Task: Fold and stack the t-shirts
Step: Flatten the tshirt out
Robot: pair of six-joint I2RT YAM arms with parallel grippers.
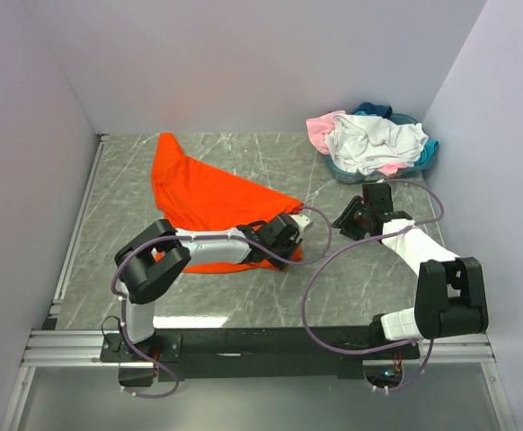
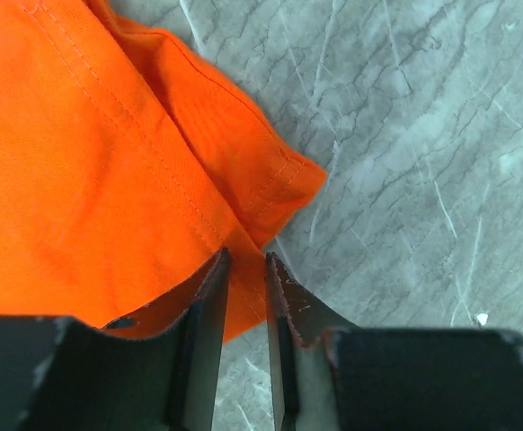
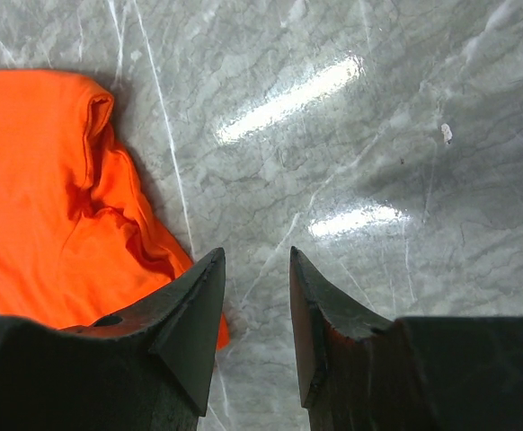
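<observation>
The orange t-shirt [image 1: 203,193] lies crumpled in a rough triangle on the marble table, left of centre. My left gripper [image 1: 290,232] is at its right-hand corner, and in the left wrist view [image 2: 246,258] the jaws stand nearly together with the orange hem [image 2: 91,153] between them. My right gripper [image 1: 347,220] hovers over bare table just right of that corner. Its jaws [image 3: 257,253] are a small gap apart with nothing between them, and the orange shirt [image 3: 37,197] lies to their left. White, pink and teal t-shirts [image 1: 369,144] are heaped at the back right.
The heap sits in what looks like a teal tub [image 1: 335,168] against the back right corner. Pale walls [image 1: 55,108] close in the table on the left, back and right. A purple cable [image 1: 311,287] loops between the two arms.
</observation>
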